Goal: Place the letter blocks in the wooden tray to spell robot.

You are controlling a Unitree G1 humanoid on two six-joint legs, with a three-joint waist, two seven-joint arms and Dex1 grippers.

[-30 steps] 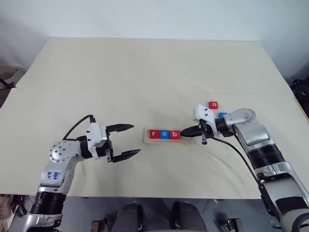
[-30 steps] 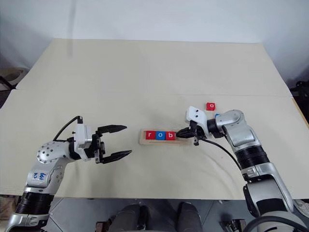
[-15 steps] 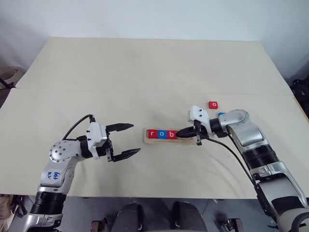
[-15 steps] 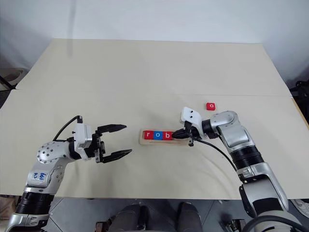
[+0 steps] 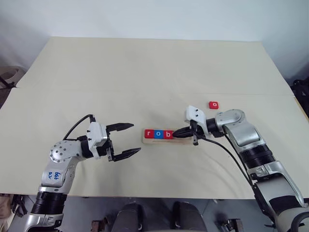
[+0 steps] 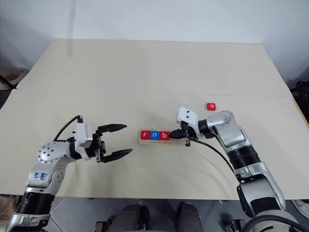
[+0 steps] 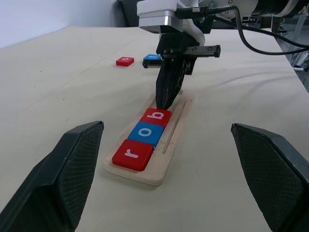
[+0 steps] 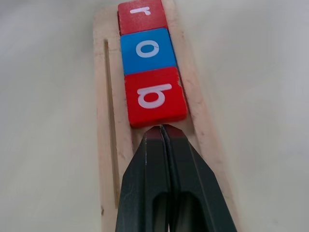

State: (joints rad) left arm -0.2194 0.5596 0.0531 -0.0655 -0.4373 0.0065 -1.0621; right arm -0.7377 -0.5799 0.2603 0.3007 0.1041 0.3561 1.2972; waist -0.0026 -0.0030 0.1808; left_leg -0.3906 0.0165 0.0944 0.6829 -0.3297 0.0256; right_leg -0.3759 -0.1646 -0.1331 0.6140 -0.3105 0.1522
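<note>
The tray (image 5: 164, 136) on the counter (image 5: 154, 72) holds blocks reading r (image 5: 148, 133), o (image 5: 158, 134), b (image 5: 167, 134); the closed right claw (image 8: 161, 129) touches b's edge; a red o (image 5: 213, 104) lies apart; the left claw (image 5: 126, 140) gapes empty

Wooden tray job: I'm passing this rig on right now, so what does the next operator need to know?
Right gripper: shut, empty, tips against the edge of the red b block in the wooden tray.
Left gripper: open, empty, off to the tray's left.
Done: red r block, blue o block and b sit in a row at the tray's left end.
Left: red o block and a blue block lie on the table, to the tray's right.
</note>
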